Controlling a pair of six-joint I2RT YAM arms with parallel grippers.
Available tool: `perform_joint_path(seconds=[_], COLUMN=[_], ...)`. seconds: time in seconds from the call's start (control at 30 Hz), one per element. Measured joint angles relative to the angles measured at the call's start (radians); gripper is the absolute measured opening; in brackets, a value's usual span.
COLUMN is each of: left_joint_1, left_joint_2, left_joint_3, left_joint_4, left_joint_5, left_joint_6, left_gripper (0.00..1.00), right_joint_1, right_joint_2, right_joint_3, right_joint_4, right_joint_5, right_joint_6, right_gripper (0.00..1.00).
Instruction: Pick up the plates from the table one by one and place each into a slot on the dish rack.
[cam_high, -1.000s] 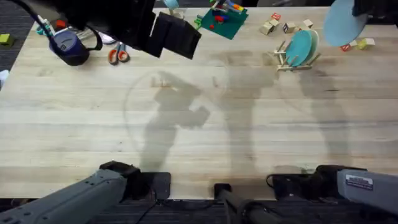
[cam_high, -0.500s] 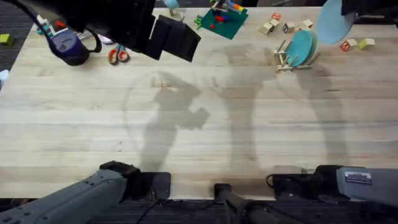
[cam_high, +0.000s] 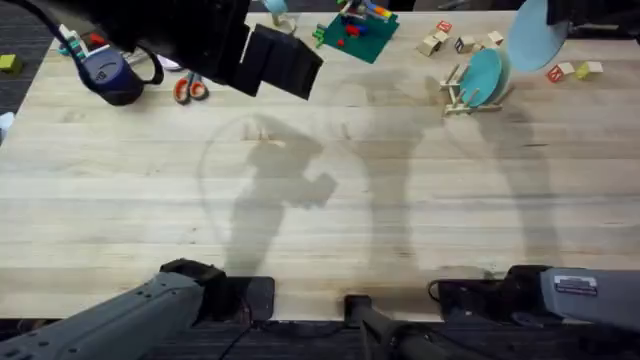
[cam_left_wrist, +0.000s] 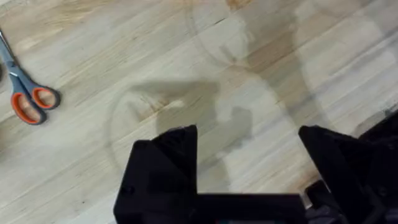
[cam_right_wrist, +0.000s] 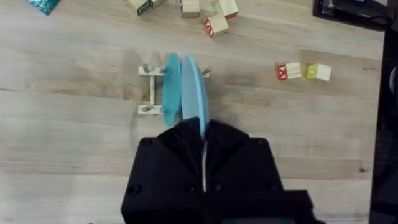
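Overhead, I see my left gripper (cam_left_wrist: 245, 168) hanging open above the table's (cam_high: 300, 230) far-left part, near orange-handled scissors (cam_high: 190, 88). Toward the far-right corner, the teal-blue plate (cam_high: 480, 78) stands in the dish rack (cam_high: 455, 95). My right gripper (cam_right_wrist: 204, 146) pinches the light blue plate (cam_high: 535, 38) edge-on, just above the rack.

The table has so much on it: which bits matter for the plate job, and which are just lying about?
Job:
light blue plate, gripped edge-on by the right pincer
teal plate, standing in the dish rack

Lying about:
scissors
lettered wooden blocks
green toy-brick board
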Motion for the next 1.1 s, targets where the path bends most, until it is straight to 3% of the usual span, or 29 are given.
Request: perform_joint_path(seconds=[0.83, 1.1], left_joint_1=[0.000, 0.000], left_joint_2=[0.000, 0.000], left_joint_3=[0.000, 0.000], left_joint_4=[0.000, 0.000], left_joint_5=[0.000, 0.000], left_joint_6=[0.000, 0.000], left_gripper=[0.993, 0.994], right_joint_1=[0.069, 0.069], right_joint_2=[0.004, 0.098], right_joint_3=[0.001, 0.004], right_joint_4=[-0.001, 0.000], right_joint_5=[0.000, 0.000], right_joint_6=[0.080, 0.089], right_gripper=[0.031, 0.031])
